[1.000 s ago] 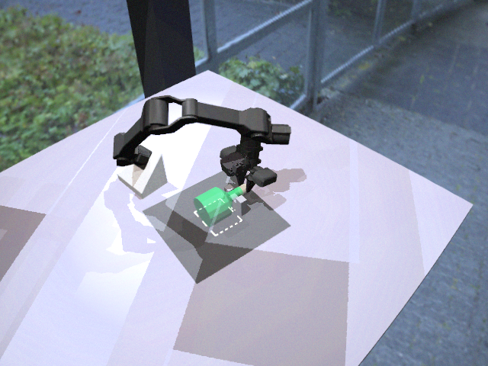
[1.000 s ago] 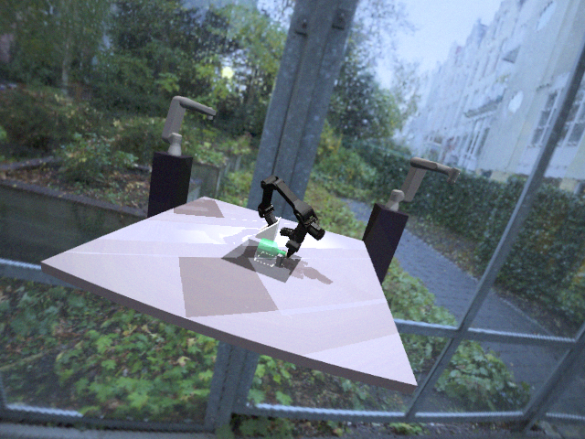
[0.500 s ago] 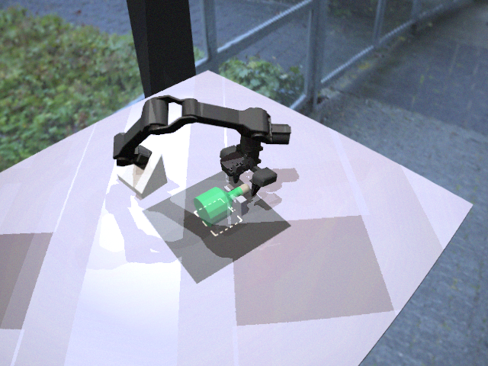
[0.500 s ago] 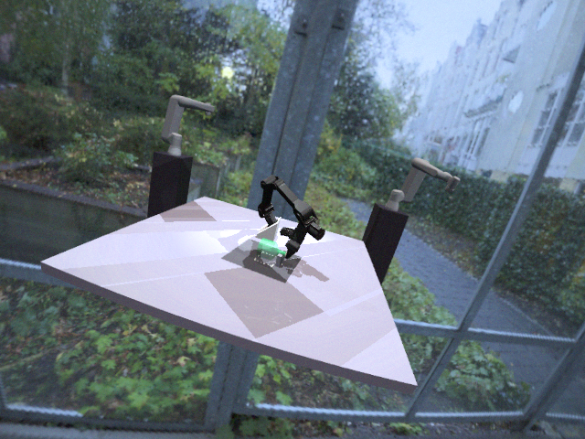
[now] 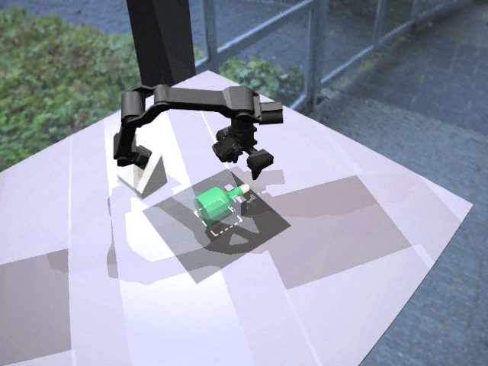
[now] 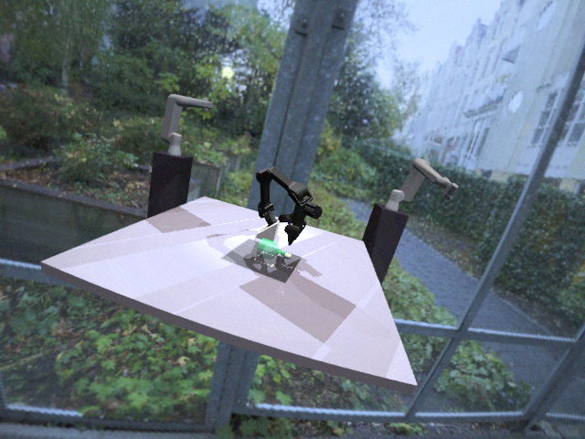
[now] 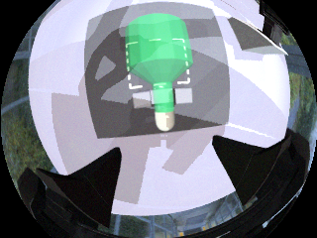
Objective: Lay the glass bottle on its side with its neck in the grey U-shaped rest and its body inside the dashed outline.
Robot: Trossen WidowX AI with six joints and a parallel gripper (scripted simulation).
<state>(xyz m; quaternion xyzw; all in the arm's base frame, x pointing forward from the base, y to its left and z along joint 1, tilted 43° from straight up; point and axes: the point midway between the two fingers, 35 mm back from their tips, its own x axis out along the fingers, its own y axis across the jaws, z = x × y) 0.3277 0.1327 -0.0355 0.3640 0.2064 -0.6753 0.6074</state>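
Pale tabletop (image 5: pixel 177 326) (image 6: pixel 188 283) (image 7: pixel 50 74), spread beneath the fingers; grey mat (image 5: pixel 197 268) (image 6: pixel 283 275) (image 7: pixel 106 124), ahead of them.
Glass bottle (image 5: pixel 214 204) (image 6: pixel 268 248) (image 7: pixel 158 47), green, on its side, ahead of the fingertips, neck toward them and between the prongs of the grey rest (image 5: pixel 243 207) (image 7: pixel 183 95); body over the dashed outline (image 5: pixel 226 229) (image 7: pixel 129 64), full fit uncertain. Handling, judged: rigid, smooth, brittle, likely body-heavy; any regrip best at the neck, gently. Gripper (image 5: pixel 244 168) (image 6: pixel 289 229) (image 7: pixel 168 147): fingers wide apart, nothing between.
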